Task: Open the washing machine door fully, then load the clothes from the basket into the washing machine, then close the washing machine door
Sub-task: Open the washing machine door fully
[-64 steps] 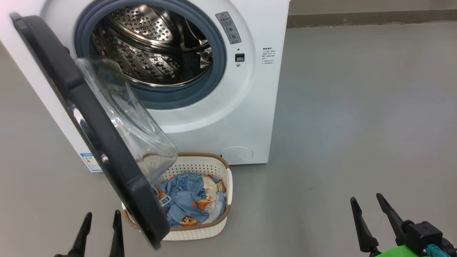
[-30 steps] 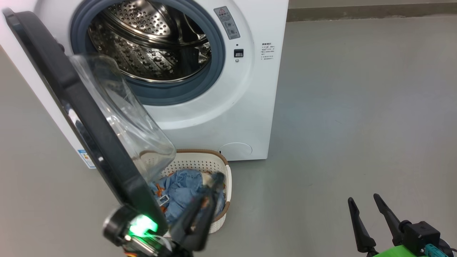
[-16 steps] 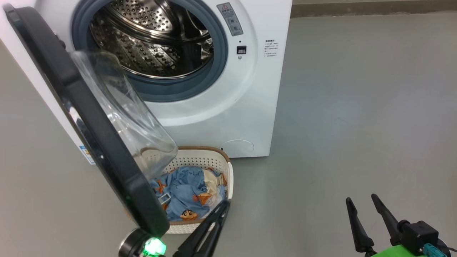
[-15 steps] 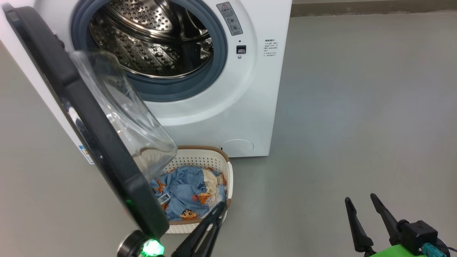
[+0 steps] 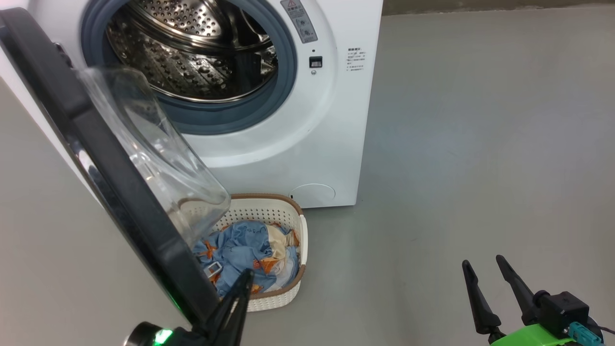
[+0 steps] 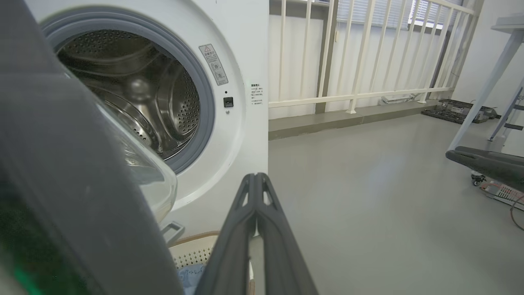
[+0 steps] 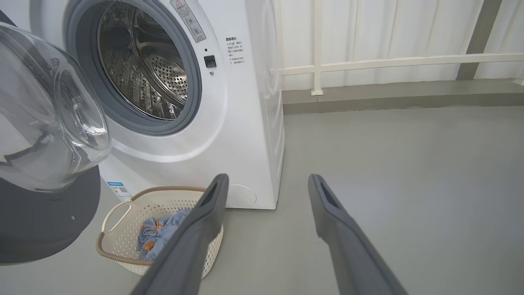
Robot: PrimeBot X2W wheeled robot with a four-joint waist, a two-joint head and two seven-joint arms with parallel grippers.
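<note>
I looked down and the washing machine door (image 5: 144, 226) stood open, swung out to my left, with its glass bowl hanging over the left part of the basket (image 5: 281, 299). I could not tell if it was open as far as it would go, so I could not say if that first step was done. The basket sat on the floor just in front of the washing machine (image 5: 307, 144). All the clothes (image 5: 245, 245) I could see lay inside the basket in a blue and orange heap. The drum (image 5: 192, 57) looked bare, so I think no loading had begun. My left gripper (image 5: 246, 276) was low down, right next to the bottom edge of the door and over the near side of the basket. Its two fingers were pressed tight together with nothing between them. My right gripper (image 5: 482, 262) hung far off to the right above the bare floor, its fingers spread wide and holding nothing. Left to do: open the door fully if it is not yet, put the clothes in, then close the door
</note>
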